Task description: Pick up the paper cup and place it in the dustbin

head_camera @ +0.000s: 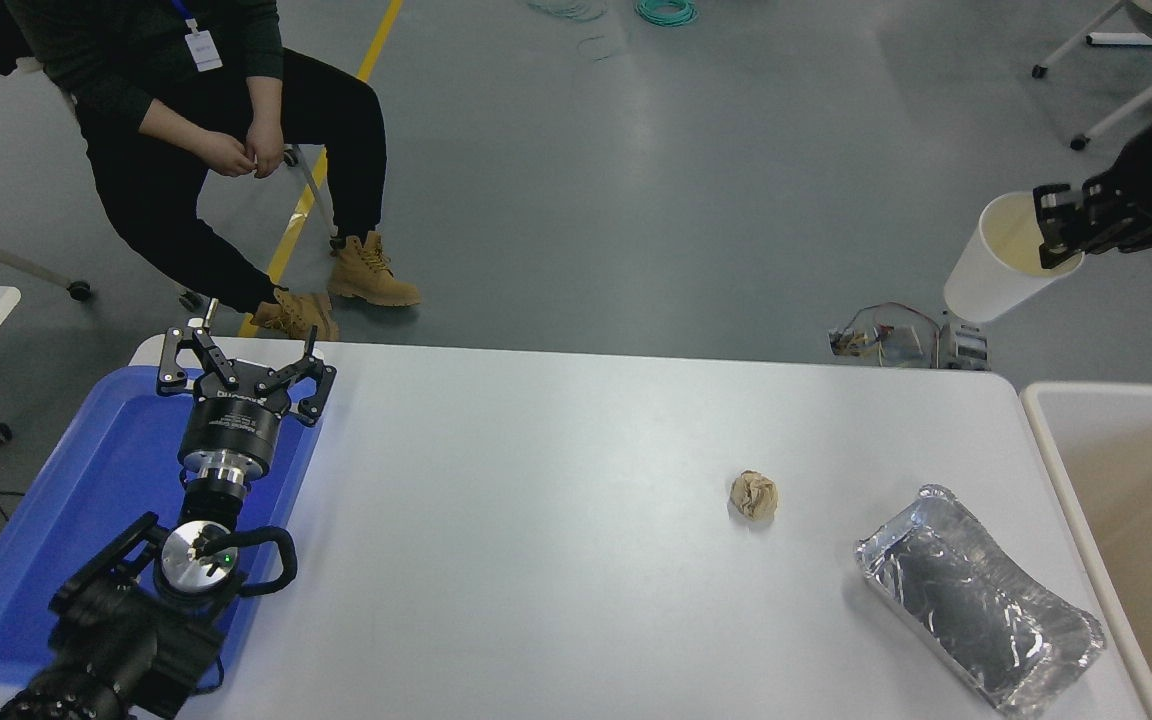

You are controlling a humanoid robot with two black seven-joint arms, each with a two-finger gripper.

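The right gripper [1058, 232] pinches the rim of the small white paper cup [994, 260], held aloft. Light and thin-walled, it probably crushes easily. The left gripper [241, 360] rests spread open.

Even, bright overhead lighting; the white table [556, 480] is sharply focused, with only soft, short shadows beside the brown paper ball [754, 495] and foil tray [976, 600]. Diffuse glare streaks the grey floor [636, 200]. Table edges bow slightly toward the frame's borders.
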